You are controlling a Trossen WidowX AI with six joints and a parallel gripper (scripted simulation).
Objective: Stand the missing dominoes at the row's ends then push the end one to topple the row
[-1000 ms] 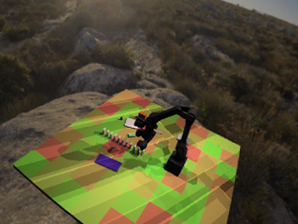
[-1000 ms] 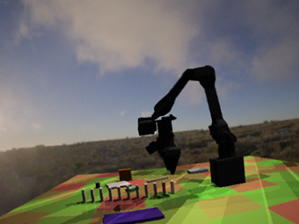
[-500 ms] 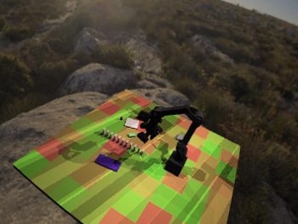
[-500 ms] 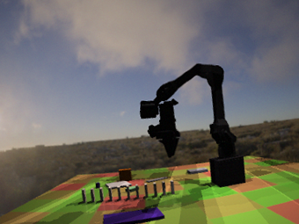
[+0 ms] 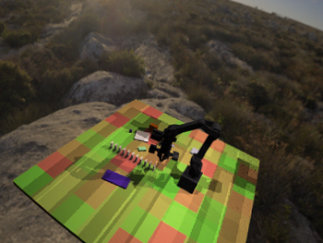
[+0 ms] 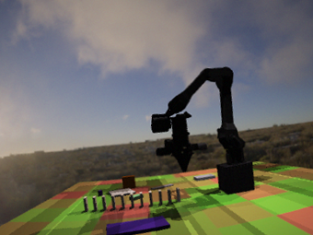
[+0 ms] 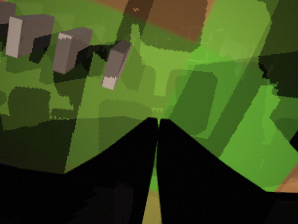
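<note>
A row of pale, thin dominoes stands upright across the table, with small gaps between them. The end domino on the arm's side [image 5: 153, 167] [image 6: 178, 194] [image 7: 116, 65] stands upright, its top face turned a little differently from its neighbour [image 7: 72, 50] in the wrist view. The far end domino [image 5: 111, 144] [image 6: 85, 204] also stands. My gripper [image 5: 162, 159] [image 6: 184, 170] [image 7: 157, 128] is shut with nothing between its fingertips. It hangs above the table, beyond the arm-side end of the row, touching no domino.
A purple slab [image 5: 116, 178] [image 6: 138, 227] lies in front of the row. Behind it are a small green block [image 5: 142, 149] [image 6: 136, 197], a white flat piece [image 5: 142, 136] [image 6: 122, 192], an orange-brown box [image 5: 153, 127] [image 6: 128, 181] and a small dark block [image 5: 130, 131] [image 6: 100, 192]. A pale bar [image 5: 194, 151] [image 6: 204, 177] lies near the arm's base.
</note>
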